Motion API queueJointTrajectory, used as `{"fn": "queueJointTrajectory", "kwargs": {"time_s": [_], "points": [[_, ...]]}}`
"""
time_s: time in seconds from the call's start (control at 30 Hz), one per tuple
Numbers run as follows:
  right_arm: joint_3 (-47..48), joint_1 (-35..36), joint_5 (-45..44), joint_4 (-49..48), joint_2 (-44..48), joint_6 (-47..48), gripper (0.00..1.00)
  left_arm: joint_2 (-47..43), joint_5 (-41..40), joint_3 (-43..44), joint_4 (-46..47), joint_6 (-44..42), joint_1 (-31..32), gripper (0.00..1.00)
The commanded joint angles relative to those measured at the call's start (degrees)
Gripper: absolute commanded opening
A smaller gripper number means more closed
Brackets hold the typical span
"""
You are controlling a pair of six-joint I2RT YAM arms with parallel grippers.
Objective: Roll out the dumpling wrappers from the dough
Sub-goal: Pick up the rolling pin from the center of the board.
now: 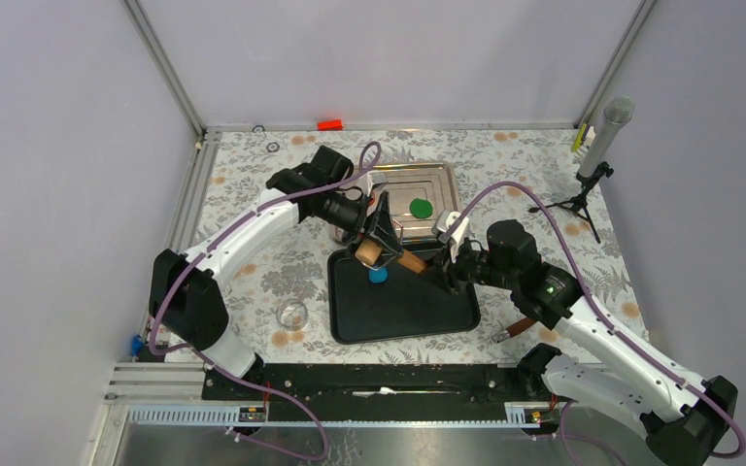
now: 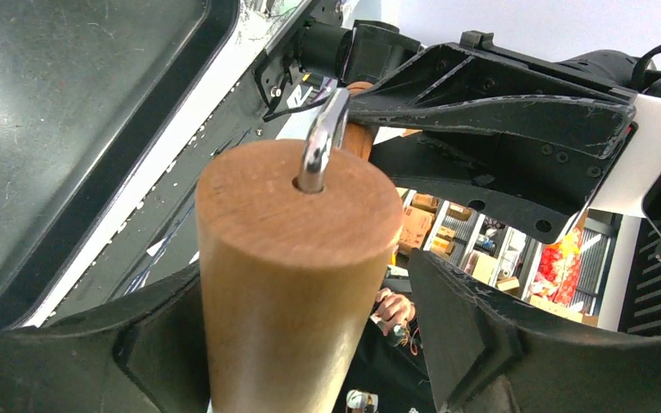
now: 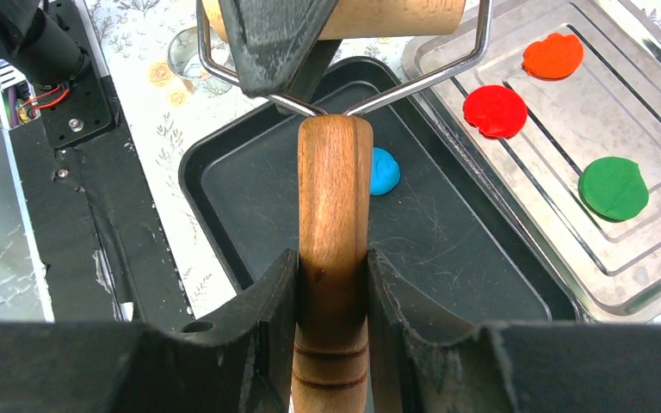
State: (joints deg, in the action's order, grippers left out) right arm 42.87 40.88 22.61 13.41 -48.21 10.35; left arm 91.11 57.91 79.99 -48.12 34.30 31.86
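Note:
The dough is a small thick blue puck [image 1: 378,275] [image 3: 385,171] lying on the black tray [image 1: 408,316] [image 3: 250,189]. A wooden roller with a wire frame hangs over it. My right gripper [image 3: 333,267] [image 1: 444,267] is shut on the roller's handle [image 3: 334,198]. My left gripper [image 2: 305,327] [image 1: 381,233] straddles the roller's drum [image 2: 297,258]; one finger lies at the wood and a gap shows at the other. Green [image 3: 613,188] [image 1: 421,207], red [image 3: 495,111] and orange [image 3: 552,56] dumpling wrappers lie flat in the metal tray [image 3: 654,284] [image 1: 437,175].
A clear glass [image 1: 293,314] stands left of the black tray. A microphone on a small tripod [image 1: 602,136] stands at the back right. A brown-handled tool [image 1: 511,330] lies right of the black tray. A red item [image 1: 329,124] sits at the back wall.

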Motion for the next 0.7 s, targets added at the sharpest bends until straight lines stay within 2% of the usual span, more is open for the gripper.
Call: {"fn": "queueJointTrajectory", "kwargs": {"time_s": [0.0,0.03,0.13,0.3,0.33,0.37,0.4,0.43,0.47,0.53,0.67], "points": [[0.8,0.6,1.8,-5.3,0.7,1.1,0.00,-0.9,2.7,0.0,3.1,0.6,1.0,0.71],[0.8,0.6,1.9,-5.4,0.7,1.1,0.00,-0.9,2.7,0.0,3.6,1.1,1.1,0.68],[0.5,0.6,1.8,-5.5,0.8,1.1,0.00,-1.0,2.7,-0.2,5.0,2.3,1.2,0.45],[-0.8,0.6,1.0,-6.0,1.6,0.5,0.01,-1.1,2.1,-1.0,7.7,5.1,1.2,0.01],[-1.0,0.6,0.6,-6.1,1.9,0.0,0.12,-1.5,2.1,-1.2,8.9,6.0,1.1,0.00],[-1.3,0.6,0.3,-6.2,2.4,-0.6,0.29,-1.6,1.8,-1.4,9.4,6.4,1.1,0.00],[-1.6,0.6,-0.2,-6.6,2.9,-1.3,0.47,-2.3,1.4,-1.6,10.5,7.1,1.0,0.00],[-1.9,0.6,-0.9,-7.1,3.7,-2.3,0.74,-3.0,1.0,-1.7,11.4,7.5,0.8,0.00],[-2.3,0.6,-1.9,-7.6,4.7,-3.2,0.87,-3.8,0.8,-1.7,12.2,7.6,0.5,0.00],[-2.8,0.7,-5.1,-8.4,7.0,-5.4,0.99,-5.5,0.8,-1.6,13.8,7.6,-0.2,0.00],[-1.9,0.6,-10.1,-8.5,11.2,-11.7,1.00,-9.7,1.0,-1.7,17.0,6.4,-2.1,0.00]]}}
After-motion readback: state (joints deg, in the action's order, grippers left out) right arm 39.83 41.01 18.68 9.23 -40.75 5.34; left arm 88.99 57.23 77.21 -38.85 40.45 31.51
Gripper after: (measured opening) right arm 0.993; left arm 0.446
